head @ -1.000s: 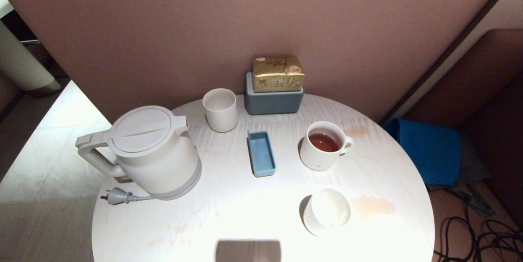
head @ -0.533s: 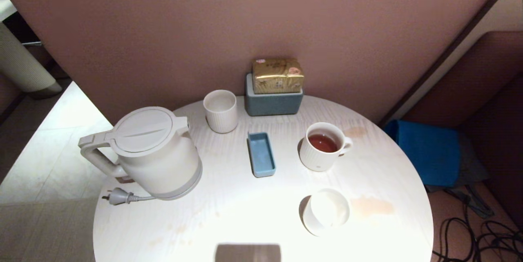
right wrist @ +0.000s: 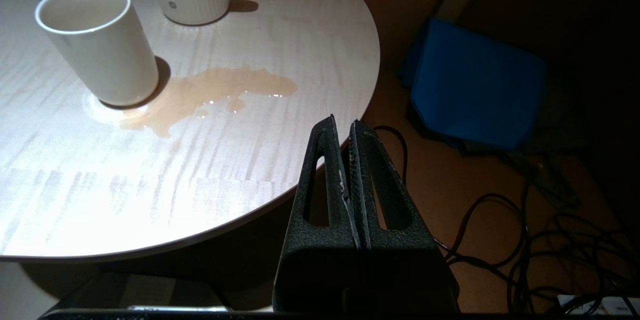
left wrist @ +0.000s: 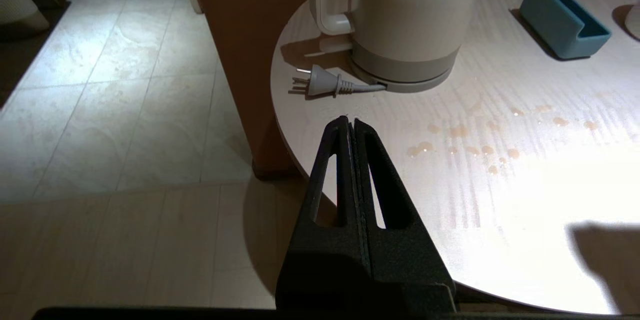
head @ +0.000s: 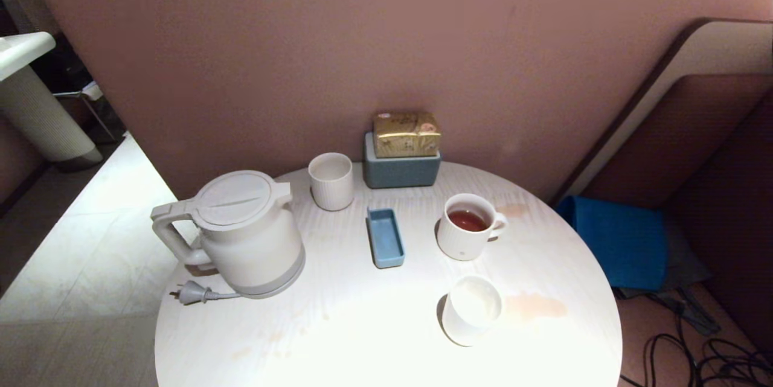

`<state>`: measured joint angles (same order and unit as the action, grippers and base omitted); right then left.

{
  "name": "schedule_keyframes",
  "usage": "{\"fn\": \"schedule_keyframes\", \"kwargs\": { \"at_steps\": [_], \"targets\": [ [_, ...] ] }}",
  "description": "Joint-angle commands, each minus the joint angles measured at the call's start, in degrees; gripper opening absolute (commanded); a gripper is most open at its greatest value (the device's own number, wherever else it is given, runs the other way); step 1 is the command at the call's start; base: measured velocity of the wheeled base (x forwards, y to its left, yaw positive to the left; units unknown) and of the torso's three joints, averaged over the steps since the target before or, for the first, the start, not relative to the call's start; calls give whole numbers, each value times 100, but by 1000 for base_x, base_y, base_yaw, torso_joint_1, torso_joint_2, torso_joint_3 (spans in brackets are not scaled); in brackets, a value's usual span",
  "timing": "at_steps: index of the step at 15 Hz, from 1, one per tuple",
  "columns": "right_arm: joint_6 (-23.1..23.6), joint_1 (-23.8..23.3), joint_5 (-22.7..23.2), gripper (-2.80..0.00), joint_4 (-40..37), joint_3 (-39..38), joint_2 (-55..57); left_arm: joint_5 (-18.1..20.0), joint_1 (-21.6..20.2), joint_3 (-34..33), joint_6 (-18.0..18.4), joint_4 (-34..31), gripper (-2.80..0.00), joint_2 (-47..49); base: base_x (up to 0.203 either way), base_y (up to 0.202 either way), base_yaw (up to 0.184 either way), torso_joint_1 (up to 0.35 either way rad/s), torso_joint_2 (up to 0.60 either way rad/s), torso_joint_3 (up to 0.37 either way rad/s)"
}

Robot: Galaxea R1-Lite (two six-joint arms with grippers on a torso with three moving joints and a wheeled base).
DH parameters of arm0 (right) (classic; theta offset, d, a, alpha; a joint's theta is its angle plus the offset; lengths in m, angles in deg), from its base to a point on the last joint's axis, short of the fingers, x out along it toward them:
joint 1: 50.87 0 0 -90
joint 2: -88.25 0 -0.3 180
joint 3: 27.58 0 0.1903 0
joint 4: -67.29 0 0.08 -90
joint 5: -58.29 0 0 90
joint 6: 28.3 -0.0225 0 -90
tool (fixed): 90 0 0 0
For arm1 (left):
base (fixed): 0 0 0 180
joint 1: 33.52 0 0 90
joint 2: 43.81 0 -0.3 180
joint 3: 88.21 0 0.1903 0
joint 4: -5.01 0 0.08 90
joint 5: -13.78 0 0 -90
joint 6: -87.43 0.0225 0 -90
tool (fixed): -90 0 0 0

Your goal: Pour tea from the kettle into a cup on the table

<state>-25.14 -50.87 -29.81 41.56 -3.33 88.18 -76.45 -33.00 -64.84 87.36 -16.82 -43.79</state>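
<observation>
Kettle [head: 250,236] sits at the table's [head: 362,339] left edge, handle outward; your left tool [left wrist: 350,123], closed and empty, is nearer.

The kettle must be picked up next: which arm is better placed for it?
Probably the left: its shut tool points toward the kettle and handle; the right tool is at the opposite table edge.

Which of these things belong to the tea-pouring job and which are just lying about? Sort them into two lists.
For the job:
kettle, lid on, standing at the table's left
plain cup, empty, beside a brownish spill
table
left gripper and right gripper, both shut, holding nothing

Lying about:
mug already holding tea
ribbed cup
blue tray
gold packet in a grey-blue box
</observation>
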Motion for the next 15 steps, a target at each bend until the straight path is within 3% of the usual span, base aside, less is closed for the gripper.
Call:
{"fn": "schedule_keyframes", "kwargs": {
  "at_steps": [1,15],
  "targets": [
    [1,0,3,-280,-1,0,7,-3,0,0,-1,5,-280,4,0,0,0,1,5,196],
    [-53,0,-6,-280,7,0,7,-3,0,0,-1,5,-280,6,0,0,0,3,2,201]
  ]
}}
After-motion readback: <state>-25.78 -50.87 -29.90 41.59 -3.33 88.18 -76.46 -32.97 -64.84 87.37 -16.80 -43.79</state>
